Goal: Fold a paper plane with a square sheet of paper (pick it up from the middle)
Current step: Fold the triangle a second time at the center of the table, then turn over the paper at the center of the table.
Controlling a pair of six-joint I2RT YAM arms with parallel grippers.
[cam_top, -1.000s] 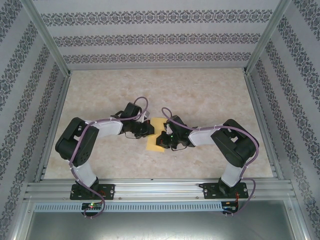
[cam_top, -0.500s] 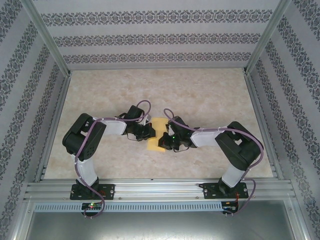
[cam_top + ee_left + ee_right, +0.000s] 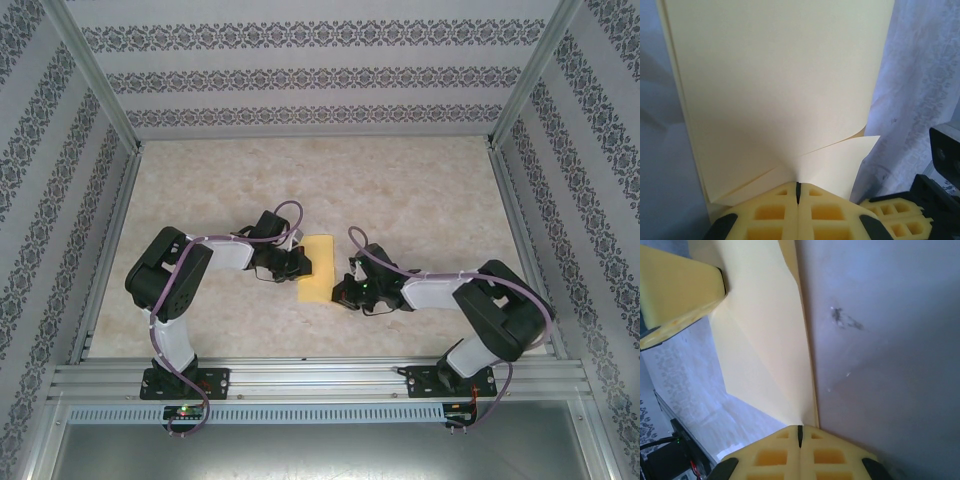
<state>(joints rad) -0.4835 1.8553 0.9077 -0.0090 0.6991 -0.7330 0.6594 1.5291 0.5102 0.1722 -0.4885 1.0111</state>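
The square sheet of paper is plain yellow and lies at the table's middle, folded into a narrow rectangle. My left gripper is at its left edge, shut on the sheet, whose folded layers run into the closed tips of the left gripper. My right gripper is at the sheet's near right corner. It is shut on the sheet, whose creases meet at the tips of the right gripper. The paper plane is not finished yet.
The marbled tabletop stretches behind the arms. Patterned walls and an aluminium frame close it in at the back and sides. The rail with both arm bases runs along the near edge.
My right arm has swung right and toward the near edge, uncovering more of the sheet. The left arm shifted slightly a second ago and has since held still.
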